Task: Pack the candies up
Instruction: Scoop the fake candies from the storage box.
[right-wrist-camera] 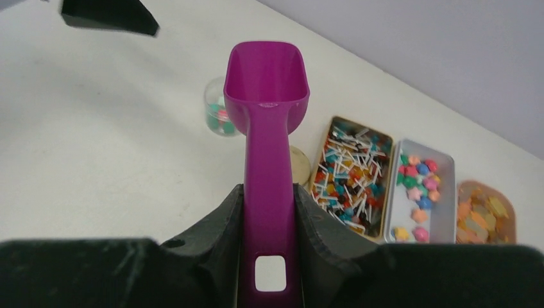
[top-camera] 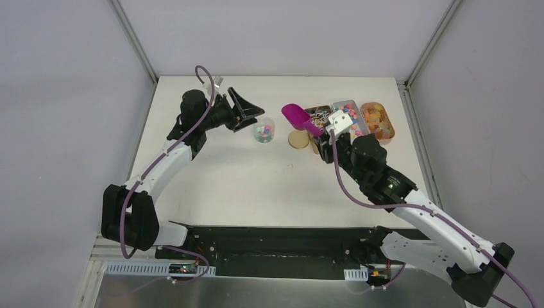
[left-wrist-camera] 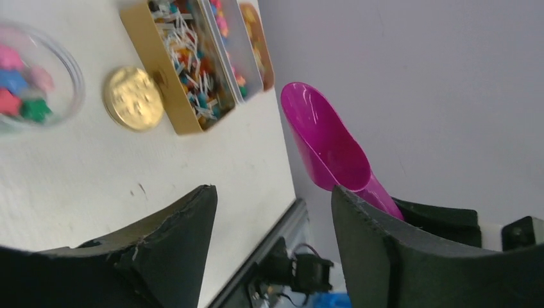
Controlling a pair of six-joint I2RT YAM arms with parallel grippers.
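Observation:
The candies (right-wrist-camera: 420,186) are small bright star-like pieces lying in a silver tray (right-wrist-camera: 442,224), also visible as the silver tray (top-camera: 357,108) from above. More candies (top-camera: 262,132) fill a small clear cup (left-wrist-camera: 67,70), the same cup (right-wrist-camera: 212,106) showing beyond the scoop. My right gripper (right-wrist-camera: 269,192) is shut on the handle of a purple scoop (right-wrist-camera: 266,83), whose bowl looks empty and hangs over the table between cup and trays. From above, the scoop (top-camera: 296,115) juts left from the right gripper (top-camera: 321,130). My left gripper (top-camera: 251,117) stands open beside the cup, holding nothing; its jaws frame the table's edge in the left gripper (left-wrist-camera: 272,205) view.
A round gold lid (top-camera: 297,139) lies flat between the cup and a gold tray of lollipops (top-camera: 319,119). An orange tray (top-camera: 377,120) of amber sweets sits rightmost. The table's far and right edges meet grey walls just past the trays.

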